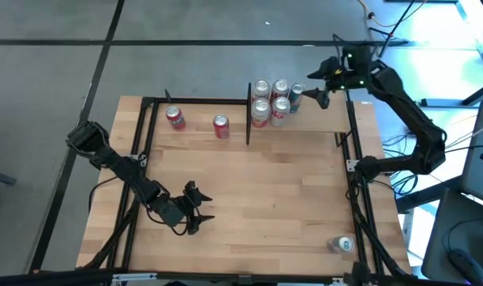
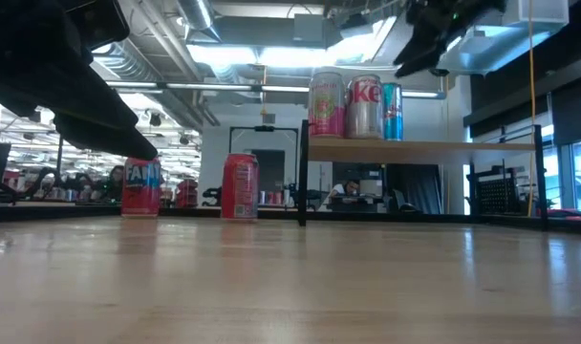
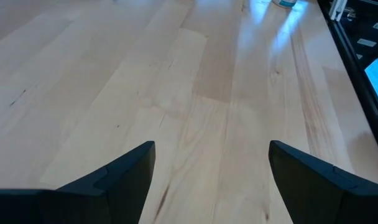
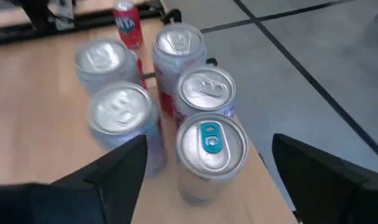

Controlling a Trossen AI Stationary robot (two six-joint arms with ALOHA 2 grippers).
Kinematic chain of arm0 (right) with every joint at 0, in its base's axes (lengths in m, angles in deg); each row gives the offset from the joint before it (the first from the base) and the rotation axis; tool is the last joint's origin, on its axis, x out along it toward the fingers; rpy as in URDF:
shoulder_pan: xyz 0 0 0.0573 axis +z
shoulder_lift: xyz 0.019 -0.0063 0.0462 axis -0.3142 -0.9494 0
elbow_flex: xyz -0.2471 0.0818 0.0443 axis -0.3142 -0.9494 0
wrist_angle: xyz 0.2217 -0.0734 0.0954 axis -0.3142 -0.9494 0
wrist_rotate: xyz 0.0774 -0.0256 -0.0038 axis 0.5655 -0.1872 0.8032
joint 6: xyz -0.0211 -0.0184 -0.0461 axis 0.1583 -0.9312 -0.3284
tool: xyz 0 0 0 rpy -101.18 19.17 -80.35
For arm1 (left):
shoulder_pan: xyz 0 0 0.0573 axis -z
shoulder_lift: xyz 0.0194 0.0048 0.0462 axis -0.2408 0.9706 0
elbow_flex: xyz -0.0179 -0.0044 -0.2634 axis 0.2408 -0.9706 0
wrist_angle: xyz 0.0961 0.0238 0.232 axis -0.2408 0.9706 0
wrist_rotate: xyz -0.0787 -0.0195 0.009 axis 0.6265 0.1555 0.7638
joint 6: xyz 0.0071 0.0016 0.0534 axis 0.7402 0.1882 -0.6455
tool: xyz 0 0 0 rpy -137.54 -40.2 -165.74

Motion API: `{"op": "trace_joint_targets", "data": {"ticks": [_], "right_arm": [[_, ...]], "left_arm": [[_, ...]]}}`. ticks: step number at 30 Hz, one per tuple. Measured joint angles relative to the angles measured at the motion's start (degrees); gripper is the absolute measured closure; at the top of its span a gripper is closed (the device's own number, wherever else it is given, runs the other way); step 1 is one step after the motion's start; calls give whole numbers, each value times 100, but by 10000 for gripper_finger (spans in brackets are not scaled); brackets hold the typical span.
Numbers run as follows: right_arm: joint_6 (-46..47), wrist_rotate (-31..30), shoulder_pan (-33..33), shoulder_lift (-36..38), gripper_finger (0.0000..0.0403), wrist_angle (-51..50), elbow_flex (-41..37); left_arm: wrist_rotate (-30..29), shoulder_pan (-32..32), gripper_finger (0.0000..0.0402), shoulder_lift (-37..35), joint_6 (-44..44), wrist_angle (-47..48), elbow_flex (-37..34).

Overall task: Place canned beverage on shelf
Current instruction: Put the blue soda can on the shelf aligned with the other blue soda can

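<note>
Overall light: bright, even indoor light; the tabletop is evenly lit in the high view.
Sources: ceiling strip lights glow behind the shelf in the low view; cool blue-white daylight floods the far right corner.
Glare: a bluish sheen streaks the wood in the left wrist view; can tops shine.
Shadows: soft and faint; the arm overhead reads as a dark silhouette.
Blur: the near wood in the low view is out of focus; the right wrist view is slightly smeared.
</note>
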Motion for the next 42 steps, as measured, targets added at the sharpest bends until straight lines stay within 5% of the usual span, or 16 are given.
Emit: {"op": "trace_joint_targets", "data": {"ticks": [5,11,21,34,42], "right_arm": [[536,43,381,262,71,-319,278],[968,-138,1622,472,71,-411,271],[2277,-2378,4449,499,70,-1458,267],[5348,-4035,7796,852,70,-2424,-441],[8047,-4202,10008,852,70,-2603,-981]], "left_arm": [[-43,2,102,0,-266,0,0],[-195,-116,102,0,-307,-320,0],[-166,58,102,782,-450,-1976,100],[361,99,102,2544,-1090,-1566,2505],[363,279,102,3214,-658,-1334,3341]]}}
